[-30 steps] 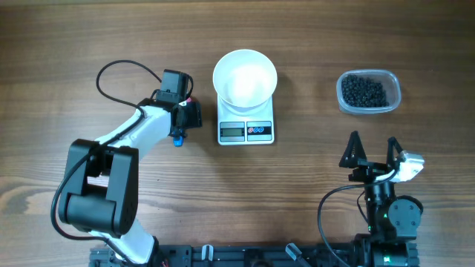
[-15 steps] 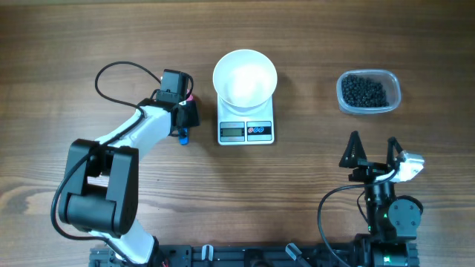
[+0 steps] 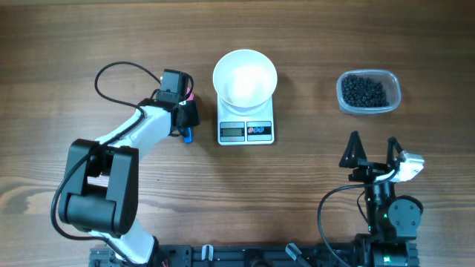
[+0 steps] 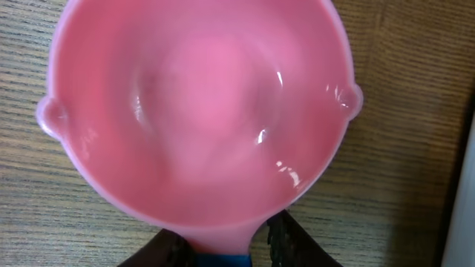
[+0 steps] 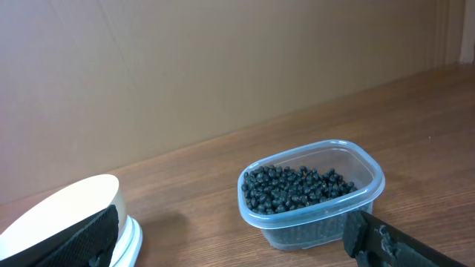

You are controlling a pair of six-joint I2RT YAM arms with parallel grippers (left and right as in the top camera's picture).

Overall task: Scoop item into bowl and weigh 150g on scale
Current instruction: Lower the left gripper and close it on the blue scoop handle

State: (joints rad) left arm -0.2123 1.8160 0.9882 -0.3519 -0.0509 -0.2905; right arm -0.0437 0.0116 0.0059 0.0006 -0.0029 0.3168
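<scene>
Narrowing since before, left pincer (image 4: 226, 248) flanks the scoop (image 4: 200, 111) (clamped? cannot tell), lying front-to-back, handle (image 3: 187, 136) robotward; right pincer (image 3: 372, 141) gapes.

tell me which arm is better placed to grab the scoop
Left. The left gripper is over the pink scoop, jaws flanking its blue handle. The right gripper is open beyond the scale, far from the scoop.

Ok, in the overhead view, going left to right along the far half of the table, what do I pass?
Left gripper → white bowl sitting on the scale → clear tub of black beads.
</scene>
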